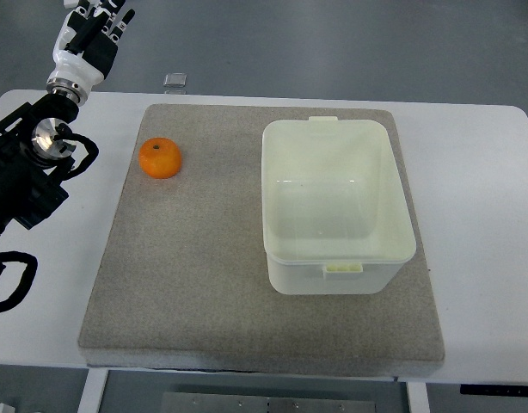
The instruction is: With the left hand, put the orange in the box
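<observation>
An orange [159, 158] lies on the grey mat [204, 284] near its far left corner. A white plastic box [336, 203] stands open and empty on the right half of the mat. My left hand [99, 24] is at the top left of the view, beyond the table's far edge and well up and left of the orange. Its fingers are relaxed and hold nothing. The left arm [32, 163] runs along the left edge. The right arm does not show.
The mat lies on a white table [479, 224]. A small clear object [175, 81] sits at the table's far edge above the orange. Black cables [10, 284] hang at the left edge.
</observation>
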